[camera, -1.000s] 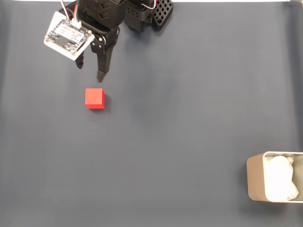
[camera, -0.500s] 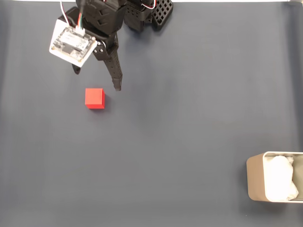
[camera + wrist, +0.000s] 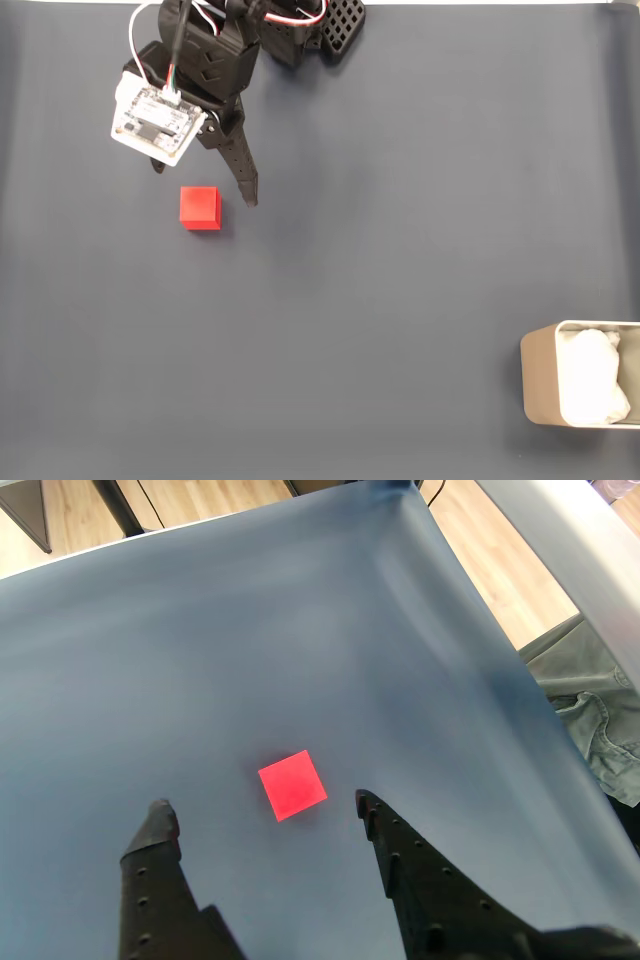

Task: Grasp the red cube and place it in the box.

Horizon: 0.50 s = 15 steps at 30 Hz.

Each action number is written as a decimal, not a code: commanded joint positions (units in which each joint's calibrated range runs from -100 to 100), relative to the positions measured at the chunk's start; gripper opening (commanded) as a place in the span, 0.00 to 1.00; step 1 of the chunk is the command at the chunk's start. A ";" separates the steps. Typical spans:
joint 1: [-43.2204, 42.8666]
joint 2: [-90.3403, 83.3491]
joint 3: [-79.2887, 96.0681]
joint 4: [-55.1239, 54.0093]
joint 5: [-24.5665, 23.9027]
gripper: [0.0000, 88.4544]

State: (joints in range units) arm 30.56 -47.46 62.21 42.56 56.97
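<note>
While the red cube point(image 3: 200, 208) sits alone on the dark tabletop point(image 3: 400, 250), the gripper point(image 3: 205, 183) hangs just above it, jaws spread wide, holding nothing. It's the approach: next it must drop, straddle the cube and close. The box point(image 3: 540, 388) waits well apart.

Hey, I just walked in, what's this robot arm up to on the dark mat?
The arm's gripper hangs over the red cube, jaws spread wide with the cube lined up between them in the wrist view. Nothing is gripped yet; the cube sits free on the dark mat. The box with white padding waits far off at the lower right corner of the fixed view.
</note>
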 commanded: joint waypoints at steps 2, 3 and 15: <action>0.62 0.67 0.75 -2.97 0.24 0.47; 0.54 0.84 1.30 -3.30 0.20 0.47; 0.26 4.91 4.31 -8.22 -0.83 0.47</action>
State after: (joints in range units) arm 30.56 -43.12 67.00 36.12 56.68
